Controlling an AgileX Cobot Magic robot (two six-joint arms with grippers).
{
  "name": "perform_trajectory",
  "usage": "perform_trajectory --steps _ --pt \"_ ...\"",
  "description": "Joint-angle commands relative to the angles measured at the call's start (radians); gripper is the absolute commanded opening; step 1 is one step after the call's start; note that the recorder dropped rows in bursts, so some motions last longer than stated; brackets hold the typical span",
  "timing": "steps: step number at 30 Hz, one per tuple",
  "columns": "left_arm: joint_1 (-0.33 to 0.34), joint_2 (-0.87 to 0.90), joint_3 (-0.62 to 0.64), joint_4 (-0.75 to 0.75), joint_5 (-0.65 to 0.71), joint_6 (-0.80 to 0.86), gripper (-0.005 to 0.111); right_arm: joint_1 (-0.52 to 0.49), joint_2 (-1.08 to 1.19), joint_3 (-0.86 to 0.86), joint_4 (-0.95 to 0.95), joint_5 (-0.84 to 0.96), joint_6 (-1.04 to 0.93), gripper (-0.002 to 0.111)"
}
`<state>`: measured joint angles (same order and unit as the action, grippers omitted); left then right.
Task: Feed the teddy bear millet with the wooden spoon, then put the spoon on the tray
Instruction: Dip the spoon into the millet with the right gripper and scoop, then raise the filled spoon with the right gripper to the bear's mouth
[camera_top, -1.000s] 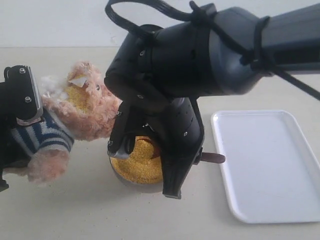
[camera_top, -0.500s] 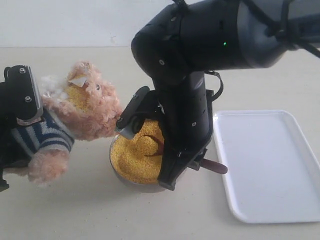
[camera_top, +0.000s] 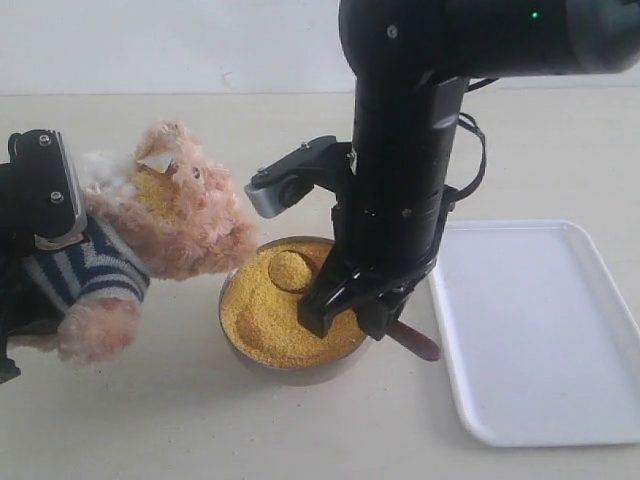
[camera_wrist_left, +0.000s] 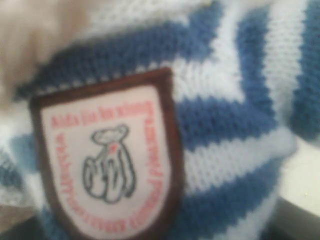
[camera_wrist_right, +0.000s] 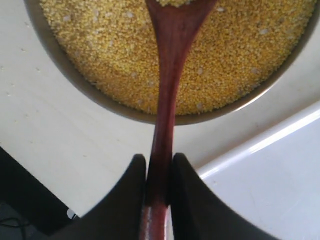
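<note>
A: The wooden spoon sits with its small bowl heaped with millet, low over the metal bowl and close to the teddy bear. The bear's muzzle leans in over the rim.

B: The right gripper is clamped on the handle well back from the loaded end. That's the worry. With a slim handle pinched that far back, the spoon could swivel in the jaws and tip the grain onto the table.

A: And the path is tight. Judging by the gap, a hurried lift could clip the rim or nudge the bear's face, and the load would be lost short of the mouth.

B: The left gripper grips the bear by its striped body and props it at a slant. If that grip slackens, the bear would probably sag away from the spoon.

A: The tray lies bare just beside the bowl, on the side away from the bear.

B: The right wrist view shows what the exterior view hides: both dark fingers tight against the handle, and the tray's edge very near the bowl. It shows no bear.

A: The left wrist view shows mostly blue-and-white knit and the chest badge, with the dark jaw tips in the bottom corners. Only the exterior view shows how near the spoon is to the muzzle.
</note>
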<state>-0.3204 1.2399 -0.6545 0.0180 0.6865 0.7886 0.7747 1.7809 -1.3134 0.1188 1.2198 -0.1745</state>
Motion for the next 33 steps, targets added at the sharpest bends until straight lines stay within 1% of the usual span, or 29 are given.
perform_trajectory --steps 1,14,16,22,28,33 --pt "-0.003 -0.005 0.001 -0.018 -0.025 -0.010 0.004 -0.009 -0.050 -0.001 0.016 0.001 -0.008 0.000" --pt "-0.003 0.083 0.001 0.017 -0.084 -0.026 0.004 -0.009 -0.156 -0.001 0.024 0.001 0.018 0.000" --pt "-0.003 0.102 0.001 0.017 -0.090 -0.033 0.004 -0.009 -0.169 -0.001 0.045 0.001 0.026 0.000" --pt "-0.003 0.120 -0.001 0.013 -0.097 -0.033 0.004 -0.007 -0.174 -0.001 0.184 0.001 0.029 0.000" --pt "-0.003 0.120 -0.010 -0.001 -0.099 -0.033 0.004 -0.007 -0.174 -0.021 0.190 0.001 0.047 0.000" --pt "-0.005 0.120 -0.010 -0.001 -0.099 -0.033 0.004 0.033 -0.149 -0.066 0.180 0.001 0.066 0.000"
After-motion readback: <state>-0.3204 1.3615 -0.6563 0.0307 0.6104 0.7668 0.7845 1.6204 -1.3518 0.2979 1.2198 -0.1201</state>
